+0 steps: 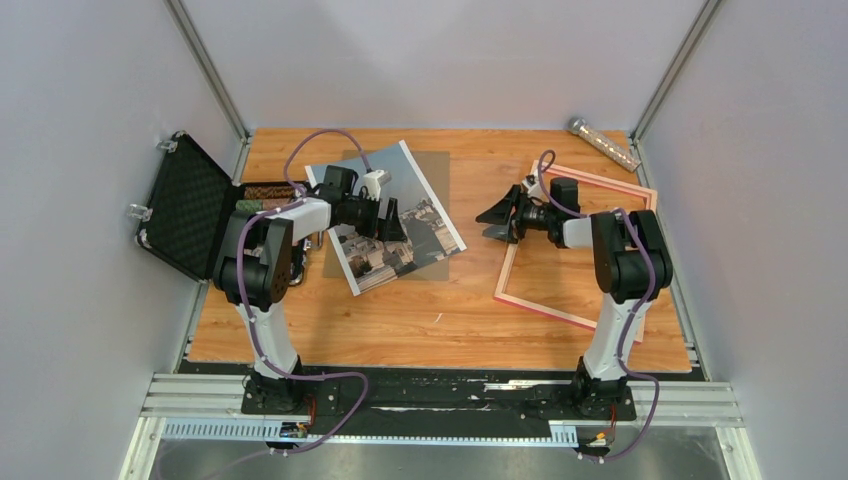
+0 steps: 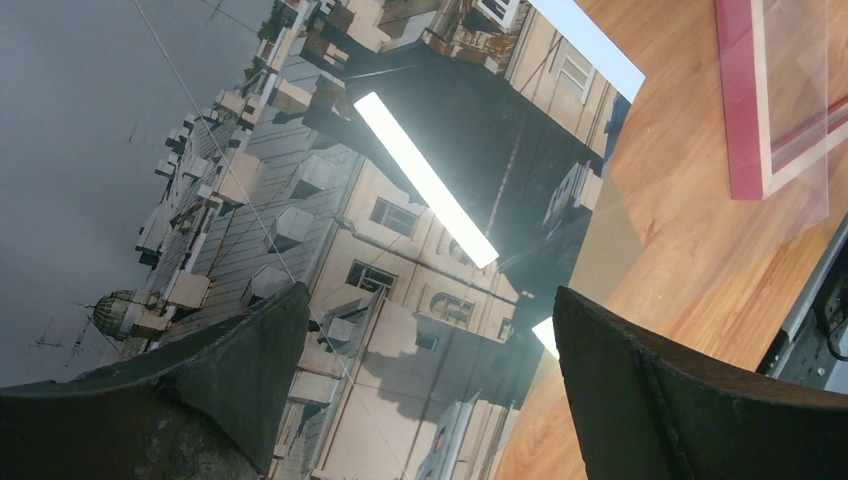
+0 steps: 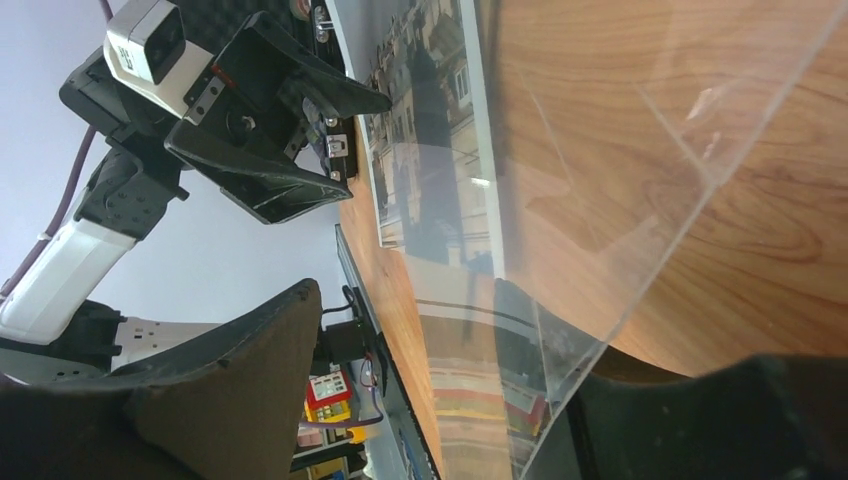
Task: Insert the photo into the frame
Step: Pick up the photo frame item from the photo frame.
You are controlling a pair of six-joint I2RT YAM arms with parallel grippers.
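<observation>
The photo, a city-rooftop print with a white border, lies flat at the table's left centre and fills the left wrist view. My left gripper hovers just above it, open, with nothing between its fingers. The pink frame lies flat on the right, and one corner shows in the left wrist view. My right gripper is turned on its side at the frame's left rail. It is open. A clear pane stands tilted, with its corner against one finger.
A plain brown backing board lies under the photo. An open black foam-lined case stands at the left wall. A metallic cylinder lies in the back right corner. Grey walls close the table in on three sides.
</observation>
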